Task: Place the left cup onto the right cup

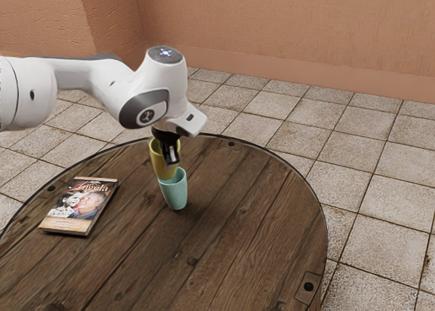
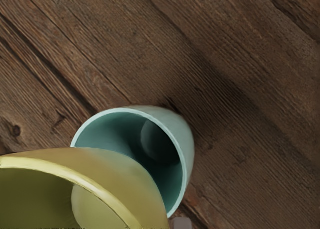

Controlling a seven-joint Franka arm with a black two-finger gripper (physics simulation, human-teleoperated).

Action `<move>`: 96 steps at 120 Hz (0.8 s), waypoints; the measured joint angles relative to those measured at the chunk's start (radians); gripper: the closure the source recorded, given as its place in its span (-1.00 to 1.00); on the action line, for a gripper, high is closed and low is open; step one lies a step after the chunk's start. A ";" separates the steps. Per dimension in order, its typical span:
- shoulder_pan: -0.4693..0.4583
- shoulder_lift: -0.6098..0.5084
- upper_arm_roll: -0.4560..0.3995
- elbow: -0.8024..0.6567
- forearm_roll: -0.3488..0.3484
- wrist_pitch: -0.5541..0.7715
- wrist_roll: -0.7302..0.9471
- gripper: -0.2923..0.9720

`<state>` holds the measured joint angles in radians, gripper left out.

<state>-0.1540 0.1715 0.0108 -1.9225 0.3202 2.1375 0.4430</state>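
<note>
Yellow plastic cup [image 1: 161,166], jaws clenching its rim, is hanging tilted, its base entering the upright teal plastic cup [image 1: 174,192] on the wooden tabletop [image 1: 258,243]. Judgement: it needs levelling and centring while lowering.

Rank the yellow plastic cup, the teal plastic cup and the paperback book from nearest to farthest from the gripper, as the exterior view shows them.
1. Yellow plastic cup: tilted, held in the jaws of the gripper.
2. Teal plastic cup: upright on the round wooden table, just beneath the yellow one.
3. Paperback book: flat on the table, toward the exterior view's left.
</note>
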 joint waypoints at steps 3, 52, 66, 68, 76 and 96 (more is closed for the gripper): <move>-0.001 0.004 0.000 0.000 -0.002 0.002 -0.002 0.70; -0.010 0.111 0.000 0.067 -0.023 0.031 -0.029 0.70; -0.007 0.112 0.000 0.065 -0.054 0.034 -0.034 0.70; -0.006 0.112 0.000 0.064 -0.057 0.034 -0.035 0.70; -0.003 0.108 0.000 0.062 -0.070 0.032 -0.035 0.47; 0.001 0.065 0.001 0.063 -0.086 0.018 -0.031 -0.06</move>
<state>-0.1533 0.2365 0.0120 -1.8600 0.2341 2.1556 0.4125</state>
